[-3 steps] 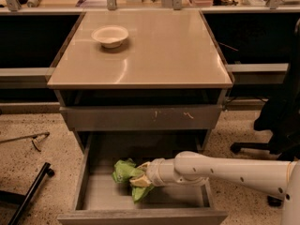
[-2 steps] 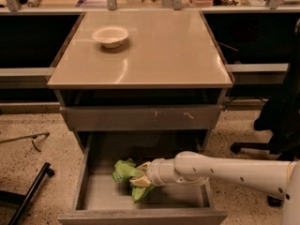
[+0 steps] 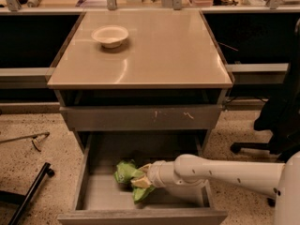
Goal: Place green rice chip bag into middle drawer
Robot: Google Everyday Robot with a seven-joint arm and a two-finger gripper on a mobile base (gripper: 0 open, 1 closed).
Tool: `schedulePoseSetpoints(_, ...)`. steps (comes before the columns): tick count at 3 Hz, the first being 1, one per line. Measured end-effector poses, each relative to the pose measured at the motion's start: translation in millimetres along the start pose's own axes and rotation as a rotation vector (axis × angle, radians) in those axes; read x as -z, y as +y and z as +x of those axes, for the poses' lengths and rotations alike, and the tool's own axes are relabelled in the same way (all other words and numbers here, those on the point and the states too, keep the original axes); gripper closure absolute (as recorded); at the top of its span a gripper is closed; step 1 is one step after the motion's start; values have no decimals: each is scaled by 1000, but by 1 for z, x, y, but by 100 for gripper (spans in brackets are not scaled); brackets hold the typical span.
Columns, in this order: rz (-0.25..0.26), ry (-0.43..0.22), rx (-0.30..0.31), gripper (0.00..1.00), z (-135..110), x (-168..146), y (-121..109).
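Beige tabletop above a closed grey drawer front with whitish scratches. Below it, the middle drawer is pulled open. The white arm reaches into it from the right. The green rice chip bag lies crumpled on the drawer floor. A cream bowl stands on the tabletop at rear left. The tool is pressed into the bag; whether it grips the bag cannot be told.

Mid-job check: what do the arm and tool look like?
The arm is a smooth, rounded white tube with small dark dots along its side; no loose cables show. A ringed white collar leads to the tool, pale cream-yellow, inside the middle drawer against the green rice chip bag.
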State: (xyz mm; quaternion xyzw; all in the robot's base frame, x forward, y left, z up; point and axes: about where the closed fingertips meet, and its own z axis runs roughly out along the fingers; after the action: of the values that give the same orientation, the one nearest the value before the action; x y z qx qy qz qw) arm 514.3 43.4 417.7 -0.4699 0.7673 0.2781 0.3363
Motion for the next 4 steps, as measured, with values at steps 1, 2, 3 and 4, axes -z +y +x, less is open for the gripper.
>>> schedulePoseSetpoints(1, -1, 0, -1, 81, 0, -1, 0)
schedulePoseSetpoints(2, -1, 0, -1, 58, 0, -1, 0)
schedulePoseSetpoints(3, -1, 0, -1, 35, 0, -1, 0)
schedulePoseSetpoints(4, -1, 0, -1, 12, 0, -1, 0)
